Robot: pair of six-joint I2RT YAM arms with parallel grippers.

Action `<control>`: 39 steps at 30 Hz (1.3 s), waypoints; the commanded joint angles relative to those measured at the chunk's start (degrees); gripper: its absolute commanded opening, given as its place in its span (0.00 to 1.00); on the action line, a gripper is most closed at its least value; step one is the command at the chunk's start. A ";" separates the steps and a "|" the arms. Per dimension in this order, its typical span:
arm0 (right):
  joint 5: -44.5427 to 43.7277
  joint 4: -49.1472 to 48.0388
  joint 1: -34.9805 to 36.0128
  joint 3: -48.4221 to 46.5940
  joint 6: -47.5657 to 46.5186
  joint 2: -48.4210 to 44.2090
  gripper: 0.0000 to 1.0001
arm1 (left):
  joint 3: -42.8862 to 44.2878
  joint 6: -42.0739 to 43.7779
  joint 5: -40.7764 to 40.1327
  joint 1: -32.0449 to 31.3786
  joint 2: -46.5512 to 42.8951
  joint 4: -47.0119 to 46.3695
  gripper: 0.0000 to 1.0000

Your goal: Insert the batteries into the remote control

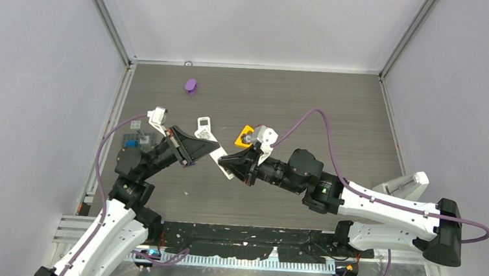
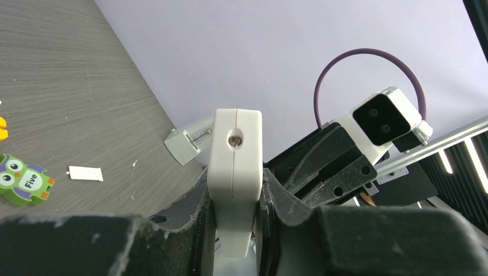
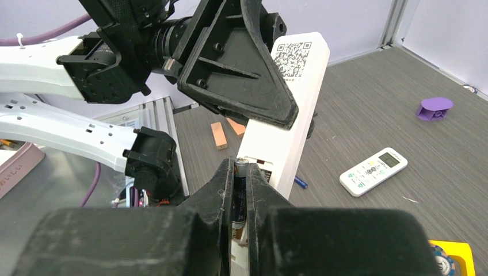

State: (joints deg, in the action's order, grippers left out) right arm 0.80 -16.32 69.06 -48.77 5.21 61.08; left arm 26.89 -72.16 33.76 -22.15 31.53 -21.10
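Observation:
My left gripper (image 1: 195,150) is shut on a white remote control (image 2: 234,167) and holds it off the table; it also shows in the right wrist view (image 3: 288,109), with a QR label near its upper end. My right gripper (image 3: 239,172) is shut on a dark battery (image 3: 240,184), held upright. The battery's top end is right at the open battery compartment (image 3: 262,168) at the remote's lower end. In the top view the right gripper (image 1: 237,164) meets the remote (image 1: 225,167) mid-table. A blue battery (image 3: 299,183) lies on the table below.
A second white remote (image 3: 374,171) lies on the table, with a purple piece (image 1: 191,85) further back. A yellow tile (image 1: 242,136) sits behind my right wrist. An owl toy (image 2: 23,179), a small white cover (image 2: 85,173) and orange blocks (image 3: 218,135) lie around.

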 commanded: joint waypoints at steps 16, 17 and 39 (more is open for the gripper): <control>-3.82 2.74 0.20 -0.99 0.50 2.07 0.28 | 1.14 -5.08 -2.35 -0.08 -0.89 -1.46 0.00; -4.16 3.03 0.13 -1.34 0.54 2.22 0.28 | 0.94 -5.31 -2.18 -0.07 -0.64 -2.16 0.00; -9.83 5.37 0.11 -5.03 4.16 2.34 0.35 | -0.53 -4.86 -2.28 -0.08 -0.61 -1.42 0.00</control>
State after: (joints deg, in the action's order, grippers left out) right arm -5.63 -12.34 69.43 -51.33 8.99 63.81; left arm 25.61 -75.96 29.63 -22.09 32.12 -17.28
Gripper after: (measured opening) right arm 0.331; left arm 0.251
